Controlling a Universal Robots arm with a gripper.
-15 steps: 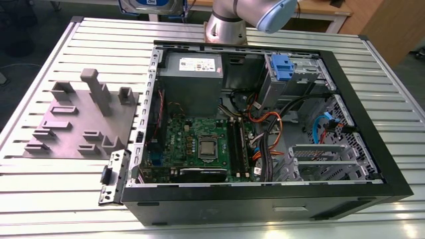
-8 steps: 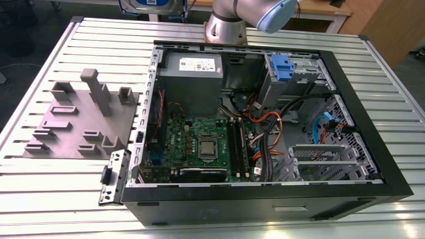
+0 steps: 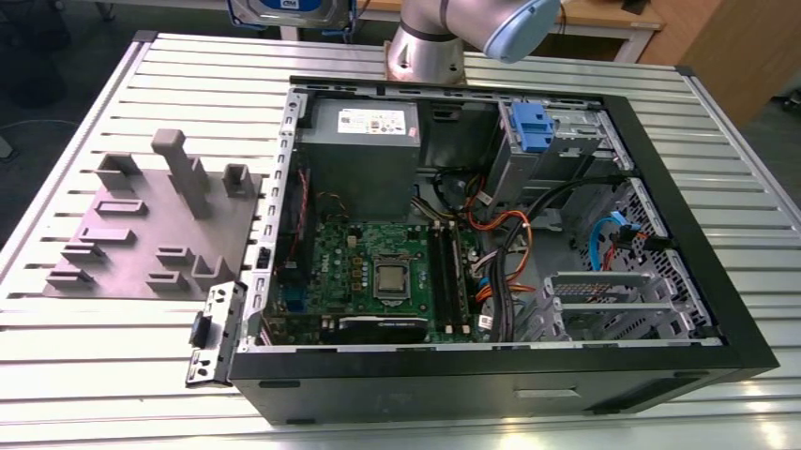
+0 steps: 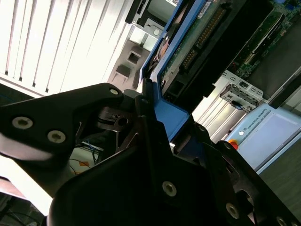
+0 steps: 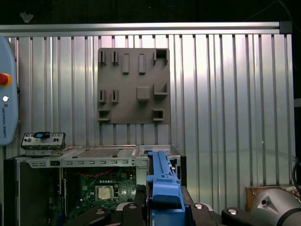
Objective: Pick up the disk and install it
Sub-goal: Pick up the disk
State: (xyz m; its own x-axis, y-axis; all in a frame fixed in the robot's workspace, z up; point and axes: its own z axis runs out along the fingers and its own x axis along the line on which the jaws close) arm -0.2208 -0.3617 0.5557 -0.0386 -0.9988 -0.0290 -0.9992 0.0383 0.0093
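I find the fingers (image 4: 146, 123) clamped on the blue frame of the disk (image 5: 162, 186), which hangs in the air apart from the open computer case (image 3: 501, 384) on the surface (image 3: 113, 94). The risk, in my judgement, is that this edge grip lets the disk tilt and snag the cables (image 3: 501, 234). Count: one disk, one computer case, one grey fixture plate (image 3: 138, 234).

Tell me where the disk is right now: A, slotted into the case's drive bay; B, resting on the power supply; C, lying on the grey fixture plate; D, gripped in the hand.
D: in both wrist views the blue frame of the disk is clamped in the hand.
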